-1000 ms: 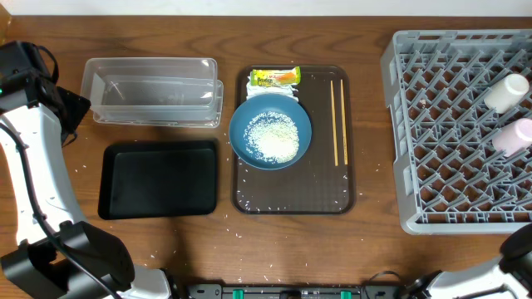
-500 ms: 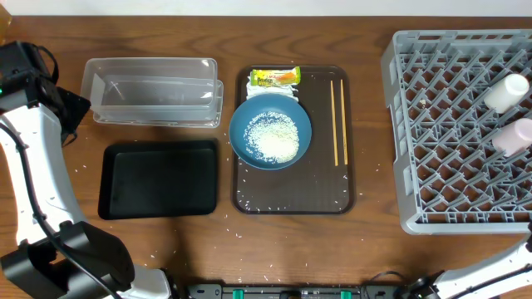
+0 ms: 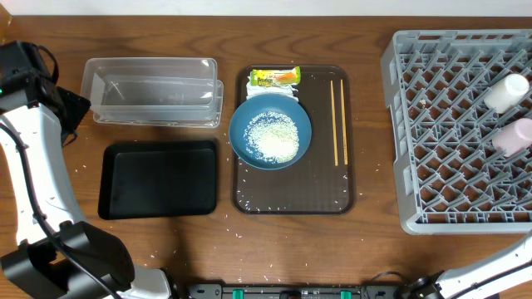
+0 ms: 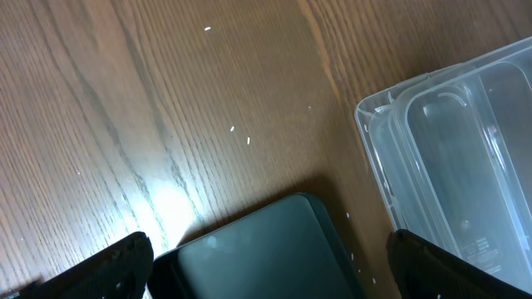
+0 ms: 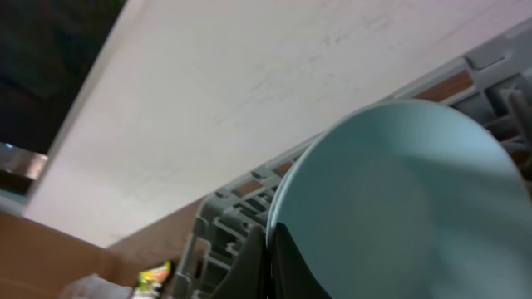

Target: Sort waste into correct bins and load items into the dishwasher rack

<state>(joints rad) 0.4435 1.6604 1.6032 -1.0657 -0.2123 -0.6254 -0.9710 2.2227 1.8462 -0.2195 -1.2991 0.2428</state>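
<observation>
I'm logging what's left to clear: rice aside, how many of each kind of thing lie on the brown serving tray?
blue bowl: 1
snack wrapper: 1
paper napkin: 1
chopsticks: 2
Total: 5

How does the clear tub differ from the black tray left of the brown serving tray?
The clear tub is see-through with taller walls; the black tray is opaque and shallow. In the overhead view the clear tub lies farther from the robot, the black tray nearer. Both are rectangular, similar in size, and left of the brown serving tray.
</observation>
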